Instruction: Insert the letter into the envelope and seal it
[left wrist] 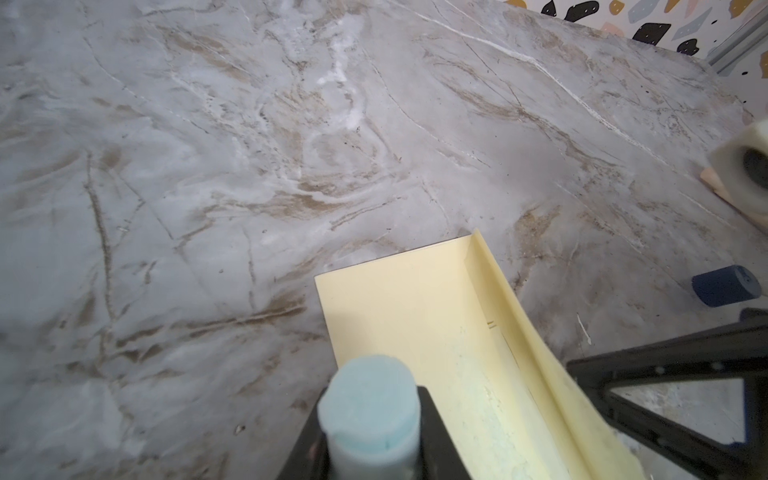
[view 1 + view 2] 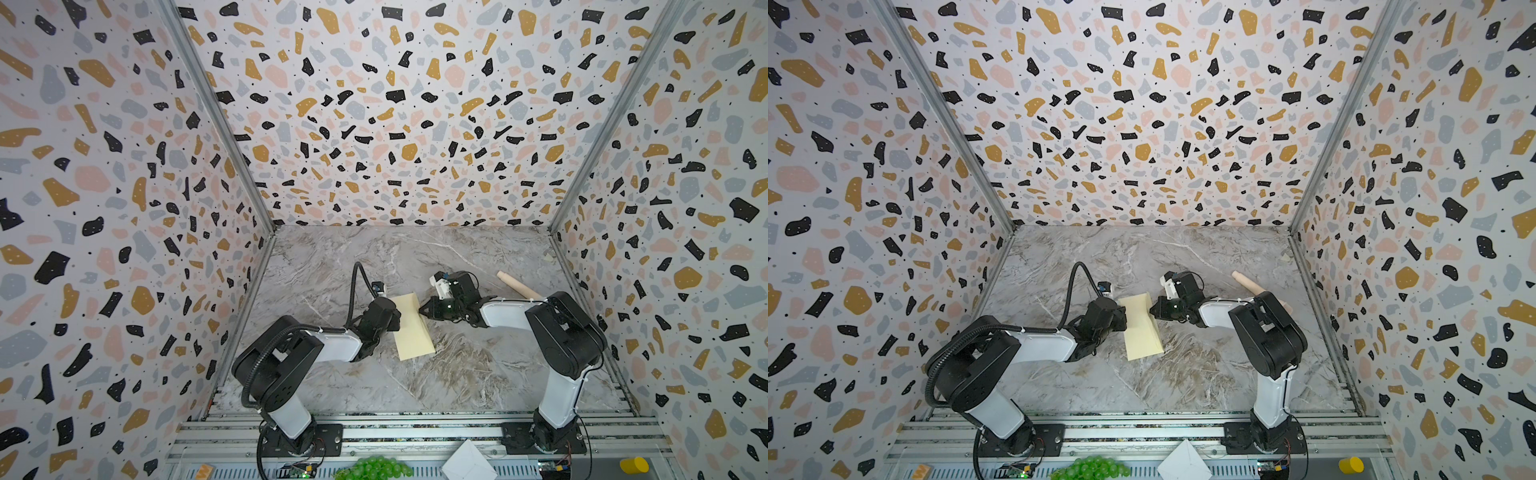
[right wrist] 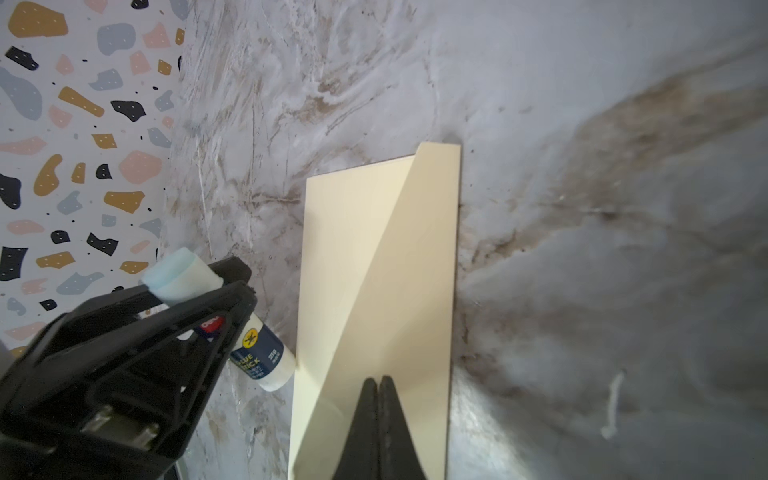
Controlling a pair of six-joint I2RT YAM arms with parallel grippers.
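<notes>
Marble tabletop (image 2: 478, 374) underneath. Right claw (image 3: 378, 380), clenched and empty, seems to rest its tips on the envelope (image 3: 353, 232) flap (image 3: 419, 257). Left claw (image 3: 224, 299) grasps a glue stick (image 3: 259, 357) just beside the envelope. Letter unseen, likely inside. The flap looks half-raised, so a sideways push could skid the envelope, or the flap could spring open unglued.

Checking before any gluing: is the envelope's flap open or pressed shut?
Open. In the left wrist view the envelope lies flat on the table while its flap stands raised along one long edge, not pressed down.
</notes>
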